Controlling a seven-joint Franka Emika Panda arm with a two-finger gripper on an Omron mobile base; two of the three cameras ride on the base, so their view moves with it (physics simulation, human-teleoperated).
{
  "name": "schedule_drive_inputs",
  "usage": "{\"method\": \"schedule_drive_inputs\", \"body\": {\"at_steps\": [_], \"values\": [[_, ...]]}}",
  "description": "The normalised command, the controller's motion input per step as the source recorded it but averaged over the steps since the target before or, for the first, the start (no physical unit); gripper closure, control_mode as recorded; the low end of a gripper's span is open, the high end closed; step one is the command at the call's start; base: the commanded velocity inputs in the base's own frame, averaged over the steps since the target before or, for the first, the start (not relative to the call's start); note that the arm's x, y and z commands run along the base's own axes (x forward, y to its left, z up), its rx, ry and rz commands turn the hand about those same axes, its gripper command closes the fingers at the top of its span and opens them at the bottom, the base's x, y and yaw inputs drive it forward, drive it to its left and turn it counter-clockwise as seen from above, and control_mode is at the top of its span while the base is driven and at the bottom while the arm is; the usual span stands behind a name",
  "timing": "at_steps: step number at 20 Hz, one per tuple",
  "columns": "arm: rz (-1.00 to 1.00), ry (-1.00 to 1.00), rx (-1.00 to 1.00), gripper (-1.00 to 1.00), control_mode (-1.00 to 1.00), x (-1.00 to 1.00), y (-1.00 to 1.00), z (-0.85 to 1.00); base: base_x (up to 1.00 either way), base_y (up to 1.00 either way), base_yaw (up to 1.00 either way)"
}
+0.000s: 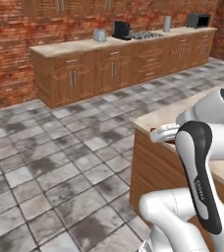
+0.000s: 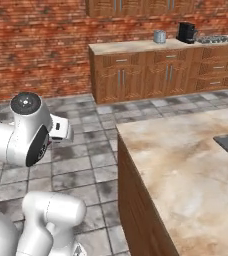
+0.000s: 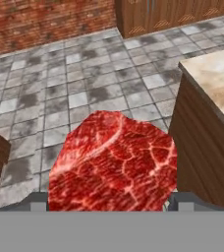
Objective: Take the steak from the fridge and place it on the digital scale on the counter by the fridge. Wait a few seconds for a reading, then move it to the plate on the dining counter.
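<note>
The claw (image 3: 108, 204) gripped the steak (image 3: 115, 162) across its width, one finger at each side, the red slab held above grey floor tiles (image 3: 60, 88). At two o'clock stood the dining counter (image 3: 217, 83), marble-topped, apart from the meat.

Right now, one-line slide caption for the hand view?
Gripper carries the raw steak above grey floor tiles, marble dining counter at right.

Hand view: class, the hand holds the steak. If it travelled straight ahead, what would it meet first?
Probably the grey tiled floor: past the steak, floor lies ahead, the dining counter to the right. Depth is unclear.
</note>
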Motion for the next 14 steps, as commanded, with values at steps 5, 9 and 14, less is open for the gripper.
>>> {"method": "schedule_drive_inputs", "body": {"at_steps": [5,9,14], "values": [[0.00,0.00,0.00,1.00,1.00,0.00,0.00,0.00,0.95,0.71,-0.39],[0.00,0.00,0.00,1.00,1.00,0.00,0.00,0.00,0.84,0.77,-0.47],[0.00,0.00,0.00,1.00,1.00,0.00,0.00,0.00,0.78,0.80,-0.56]]}}
